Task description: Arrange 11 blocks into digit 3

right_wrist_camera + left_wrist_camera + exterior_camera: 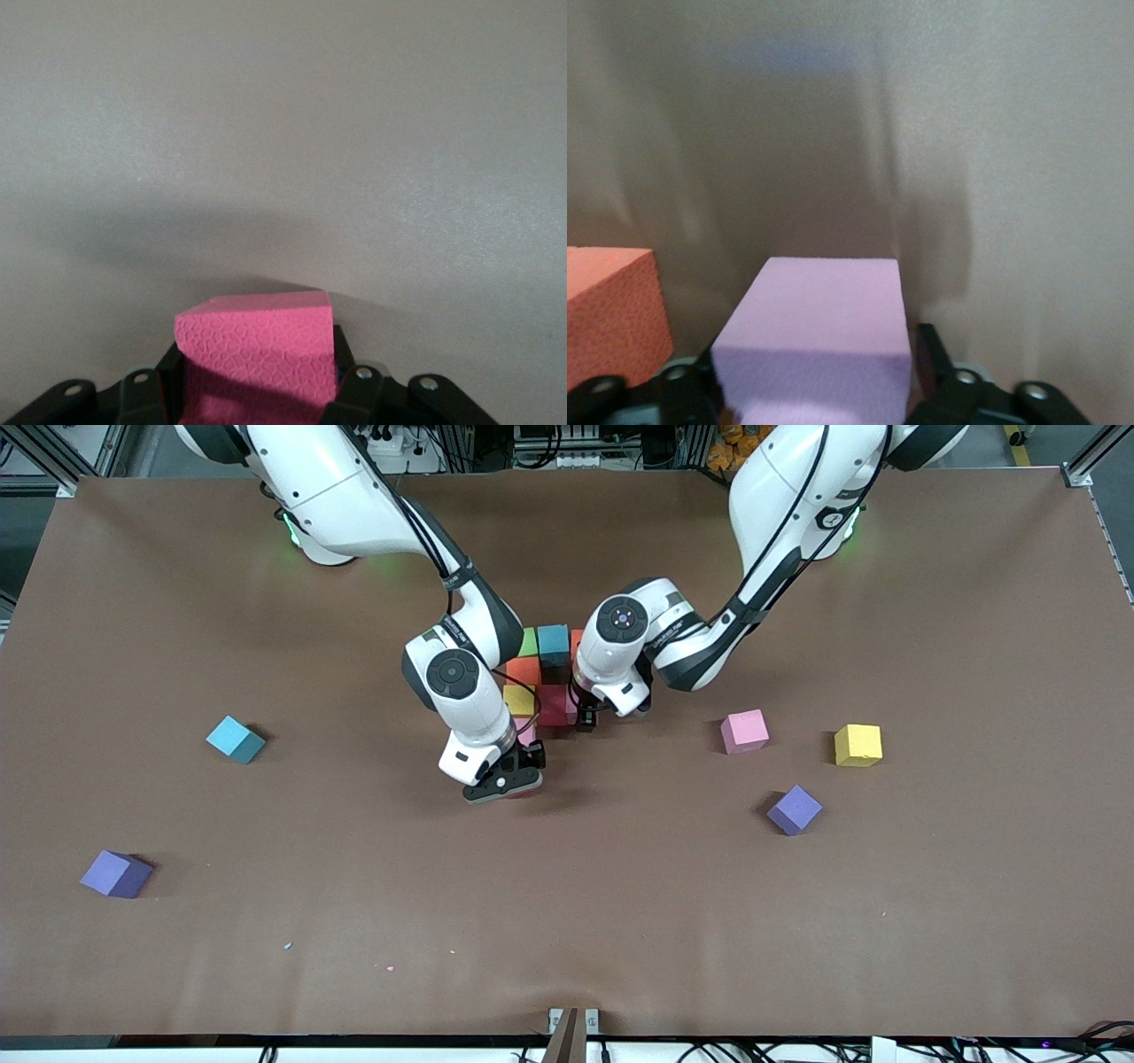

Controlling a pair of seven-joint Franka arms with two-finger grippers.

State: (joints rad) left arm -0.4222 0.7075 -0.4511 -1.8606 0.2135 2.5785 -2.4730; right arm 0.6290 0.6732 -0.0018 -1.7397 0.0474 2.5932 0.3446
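- Foam cubes first: the digit 3 [542,677] sits mid-table as a tight, part-built cluster. Dial centred on it, 12 toward my bases.
- Showing in it: green block [529,640] and blue block [554,644] at 12, orange block [523,670] below them, yellow block [518,700], red block [558,704]. My arms hide the rest, so the count is unsure.
- Lilac block [815,336] sits low at the cluster's 3 o'clock edge, inside my left gripper [586,719], with an orange cube close beside it. I have let go of it.
- My right gripper [503,778] is clenched on a hot-pink block [257,350], low over bare table [567,921] at the cluster's 6 to 7 o'clock.
- Judgement: roughly two-thirds along. The top row and part of the middle look laid; the lower rows are begun.
- Loose stock, well apart: teal block [235,740] at 9, purple block [115,874] at 8, pale pink block [744,732] and loose yellow block [858,745] at 3, violet block [794,810] at 4.
- Writing: none on the cubes. Lettering on my arm is too small to read.
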